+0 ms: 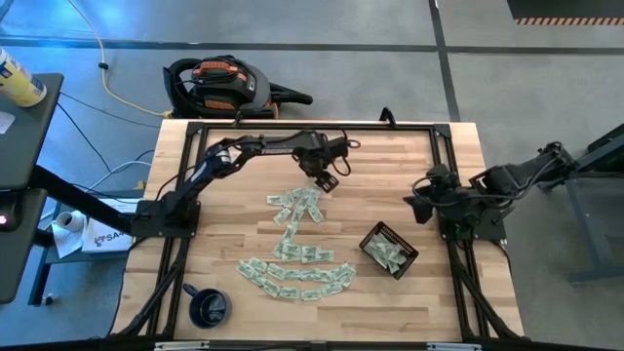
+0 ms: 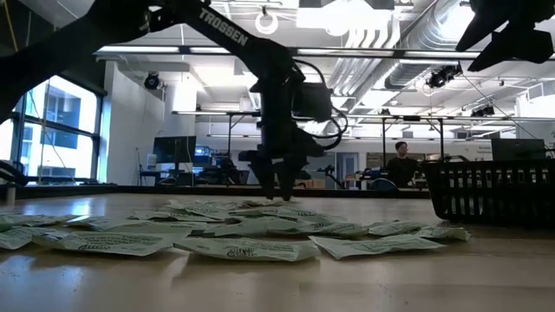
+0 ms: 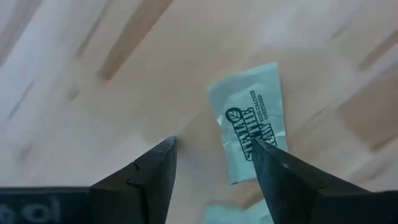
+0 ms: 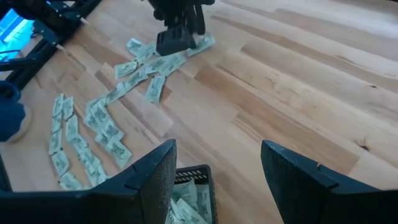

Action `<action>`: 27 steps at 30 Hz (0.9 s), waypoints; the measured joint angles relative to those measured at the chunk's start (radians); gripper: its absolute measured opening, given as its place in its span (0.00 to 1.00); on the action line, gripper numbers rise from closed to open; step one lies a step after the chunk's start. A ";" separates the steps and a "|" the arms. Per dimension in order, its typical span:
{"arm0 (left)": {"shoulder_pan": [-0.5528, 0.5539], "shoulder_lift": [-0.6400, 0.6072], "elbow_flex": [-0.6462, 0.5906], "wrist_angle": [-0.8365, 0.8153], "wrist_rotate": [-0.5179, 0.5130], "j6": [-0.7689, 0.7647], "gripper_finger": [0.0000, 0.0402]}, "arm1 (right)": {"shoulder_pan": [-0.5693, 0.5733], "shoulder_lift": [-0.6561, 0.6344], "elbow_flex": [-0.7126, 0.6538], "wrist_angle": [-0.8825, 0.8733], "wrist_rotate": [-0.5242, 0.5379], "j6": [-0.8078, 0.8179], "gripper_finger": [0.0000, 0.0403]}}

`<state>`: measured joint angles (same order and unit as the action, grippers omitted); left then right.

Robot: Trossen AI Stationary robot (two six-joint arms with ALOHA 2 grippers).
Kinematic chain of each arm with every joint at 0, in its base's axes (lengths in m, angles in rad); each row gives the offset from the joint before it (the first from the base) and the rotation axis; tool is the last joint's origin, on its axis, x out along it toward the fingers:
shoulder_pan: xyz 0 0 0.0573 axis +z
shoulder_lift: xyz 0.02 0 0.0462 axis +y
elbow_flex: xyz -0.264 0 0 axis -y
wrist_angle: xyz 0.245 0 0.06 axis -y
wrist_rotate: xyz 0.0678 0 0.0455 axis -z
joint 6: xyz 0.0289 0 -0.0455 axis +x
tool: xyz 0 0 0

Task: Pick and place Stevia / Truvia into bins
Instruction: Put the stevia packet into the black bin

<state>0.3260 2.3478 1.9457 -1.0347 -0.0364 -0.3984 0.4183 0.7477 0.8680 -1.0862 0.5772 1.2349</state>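
Many pale green and white Stevia sachets [image 1: 297, 210] lie flat on the wooden table in a tree-like pattern, with more rows [image 1: 297, 278] toward the near edge. The black gridded bin [image 1: 370, 234] stands at the right and holds some sachets. My left gripper [image 1: 326, 181] points down, open, low over the far end of the pattern. In the left wrist view one sachet [image 3: 249, 118] lies by the gripper [image 3: 211, 146], partly behind one finger [image 3: 280, 168]. My right gripper [image 1: 419, 207] waits open, raised beyond the bin [image 4: 196, 171].
A dark blue mug [image 1: 208, 307] stands at the table's near left corner. The black frame rails [image 1: 292, 125] run along the table's edges. Bare wood [image 1: 390, 166] lies between the sachets and the far right corner. A person sits in the room beyond the table [image 2: 401, 160].
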 joint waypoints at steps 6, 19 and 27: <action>-0.021 0.003 -0.001 0.091 -0.019 0.000 0.50 | 0.000 0.021 0.000 -0.002 -0.011 0.016 0.56; -0.079 0.003 0.000 0.043 0.058 0.053 0.09 | 0.000 0.024 0.000 0.021 -0.027 0.023 0.56; -0.274 -0.061 0.021 0.116 0.176 -0.002 0.05 | 0.001 0.024 0.000 0.025 -0.006 0.009 0.56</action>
<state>0.0517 2.2869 1.9668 -0.9183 0.1400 -0.4001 0.4191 0.7715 0.8680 -1.0608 0.5715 1.2444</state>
